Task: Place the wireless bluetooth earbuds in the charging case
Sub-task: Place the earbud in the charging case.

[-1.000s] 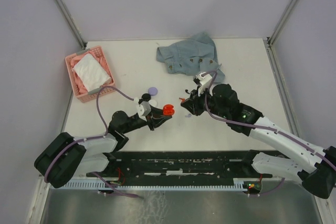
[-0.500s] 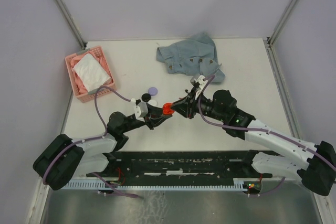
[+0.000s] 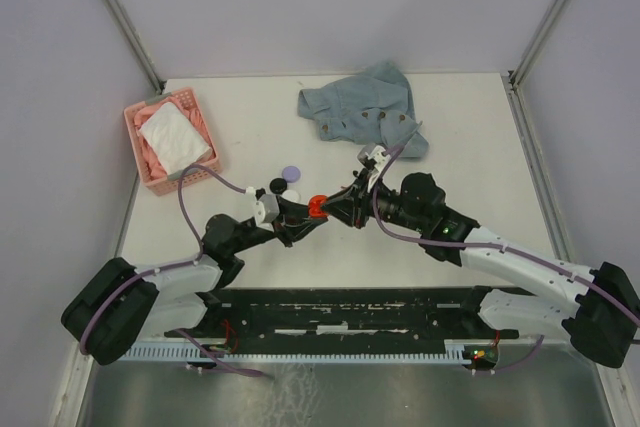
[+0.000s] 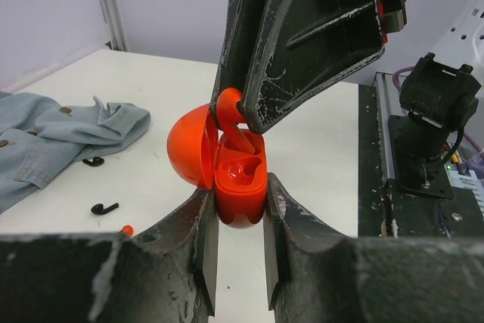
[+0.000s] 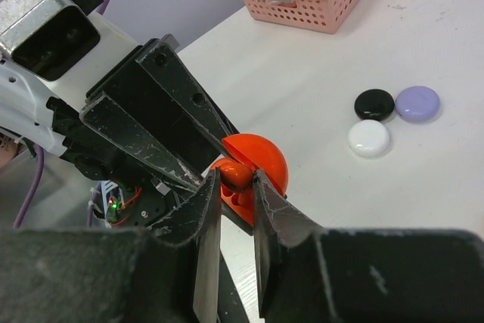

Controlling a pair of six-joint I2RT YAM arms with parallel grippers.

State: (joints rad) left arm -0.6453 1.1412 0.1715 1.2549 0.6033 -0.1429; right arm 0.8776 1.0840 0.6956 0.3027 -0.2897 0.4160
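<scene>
My left gripper (image 4: 234,213) is shut on the base of an open red charging case (image 4: 240,187), held above the table with its lid (image 4: 189,145) swung to the left. My right gripper (image 5: 236,183) is shut on a red earbud (image 5: 236,174), whose stem reaches down into the case's socket (image 4: 243,141). In the top view both grippers meet at the red case (image 3: 317,206) in the table's middle. Two black earbuds (image 4: 104,207) (image 4: 93,161) lie on the table beside the denim cloth. A small red piece (image 4: 127,230) lies near them.
Three small round cases, black (image 3: 277,185), lilac (image 3: 291,173) and white (image 3: 292,194), sit just left of the grippers. A pink basket (image 3: 170,142) with cloths stands at the far left. A crumpled denim garment (image 3: 360,107) lies at the back.
My right gripper has moved left with the red earbud, from a gap away to right over the open case. The left gripper has kept its hold on the case.
</scene>
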